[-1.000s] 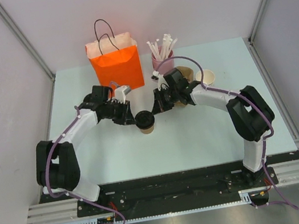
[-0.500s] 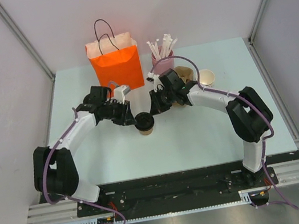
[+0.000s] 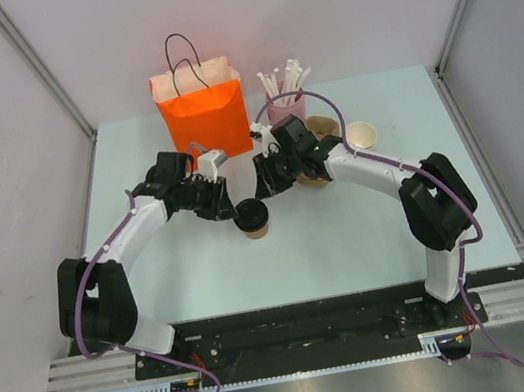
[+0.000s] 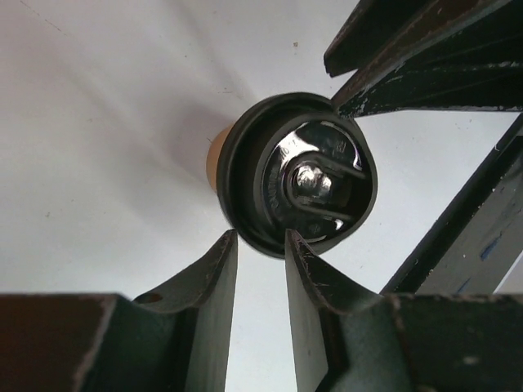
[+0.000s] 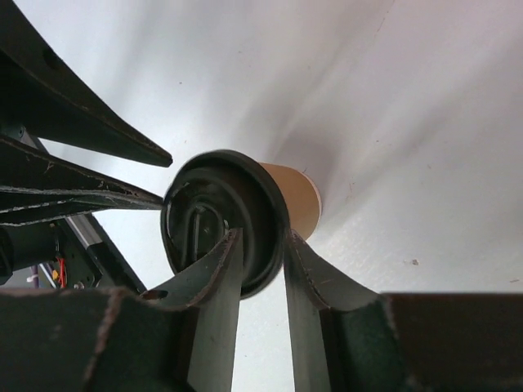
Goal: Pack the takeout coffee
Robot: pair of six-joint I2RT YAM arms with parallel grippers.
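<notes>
L hand: fingers parted, narrow gap, tips right at near rim of coffee lid; no clamp visible. R hand: fingers parted too, straddling lid rim from opp. side. Rim sits in the gap; can't tell if pads touch it. Both hands low over table, pointing at each other w/ coffee between.

Coffee stands upright on table, approx. centre, black lid on, brown wall showing under lid. It sits outside the bag.

Bag is orange, upright at far edge, behind L hand, well apart from coffee. Top open, thin dark handles up.

Pink holder w/ white sticks stands just right of bag, behind R hand. Pale-rimmed cup stack is further right, beside R forearm.
</notes>
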